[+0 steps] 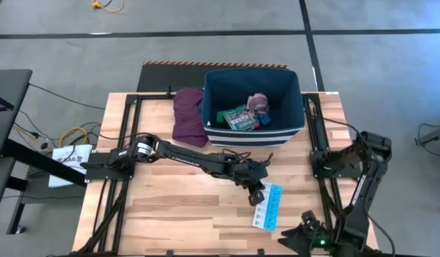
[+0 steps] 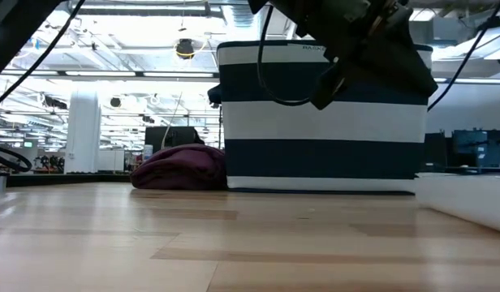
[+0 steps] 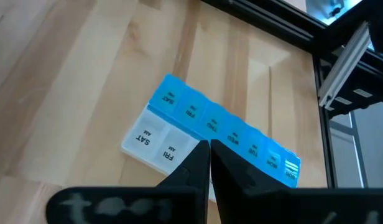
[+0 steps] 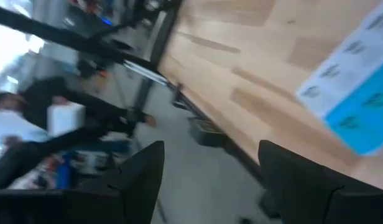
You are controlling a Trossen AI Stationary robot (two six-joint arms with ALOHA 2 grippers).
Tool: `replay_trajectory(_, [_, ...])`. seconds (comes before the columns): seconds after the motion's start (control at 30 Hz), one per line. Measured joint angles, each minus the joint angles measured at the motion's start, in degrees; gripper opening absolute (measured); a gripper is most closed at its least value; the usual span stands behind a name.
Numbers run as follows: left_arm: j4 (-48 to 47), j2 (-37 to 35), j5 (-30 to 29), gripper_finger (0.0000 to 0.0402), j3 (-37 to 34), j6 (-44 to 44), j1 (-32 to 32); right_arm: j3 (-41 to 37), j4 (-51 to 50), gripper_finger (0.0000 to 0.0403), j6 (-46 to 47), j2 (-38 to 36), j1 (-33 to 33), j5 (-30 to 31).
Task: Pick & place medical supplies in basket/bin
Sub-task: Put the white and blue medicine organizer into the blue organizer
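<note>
Since most supplies already lie in the navy bin [image 1: 291, 128], the left gripper [image 1: 256, 194] hangs over the blue-white pill strip [image 1: 268, 208] on the table, fingers pressed together w/ nothing between. Right gripper [image 4: 210, 174] moves near the table's near edge, right of the middle, fingers apart.

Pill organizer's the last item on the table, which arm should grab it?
Left. The left gripper already hangs beside the blue-white pill organizer, fingers shut and aimed at it in its wrist view. The right gripper moves near the table's near edge, open, aimed off the table.
</note>
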Motion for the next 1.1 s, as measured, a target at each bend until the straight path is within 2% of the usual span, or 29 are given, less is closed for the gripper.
replay_trajectory(0.23, [-1.3,0.0,0.0,0.0,-0.2,0.3,-0.2,0.0,-16.6,0.0255,2.5,-8.4,-0.1,-15.3])
replay_trajectory(0.33, [1.1,0.0,0.1,0.0,-2.1,1.0,-0.3,0.0,-20.3,0.0255,4.4,-9.2,-1.4,-20.7])
replay_trajectory(0.43, [6.3,0.0,0.6,0.0,-6.6,0.9,-0.8,-0.8,-18.3,0.0255,4.5,-7.3,-3.6,-19.5])
replay_trajectory(0.57, [13.0,0.2,0.6,0.0,-11.7,0.2,-1.1,-3.7,-10.9,0.0255,5.3,-2.8,-6.3,-19.1])
replay_trajectory(0.7, [15.8,0.2,3.4,0.0,-13.3,2.3,-1.1,-5.4,-1.2,0.0255,5.2,1.3,-7.8,-19.4])
replay_trajectory(0.77, [17.5,0.2,4.0,0.0,-13.3,4.6,-1.1,-5.4,0.6,0.0255,5.5,2.7,-8.1,-20.6])
replay_trajectory(0.9, [27.4,0.1,8.3,0.0,-13.3,10.2,-1.4,-5.4,1.8,0.0255,7.3,2.8,-8.3,-20.7])
replay_trajectory(1.0, [27.8,1.1,6.0,0.0,-13.1,10.2,-1.8,-5.4,2.9,0.0255,6.0,1.1,-8.3,-20.6])
replay_trajectory(1.1, [27.5,2.8,6.7,0.0,-13.0,8.4,-1.6,-5.4,3.5,0.0255,3.6,-0.7,-8.6,-20.5])
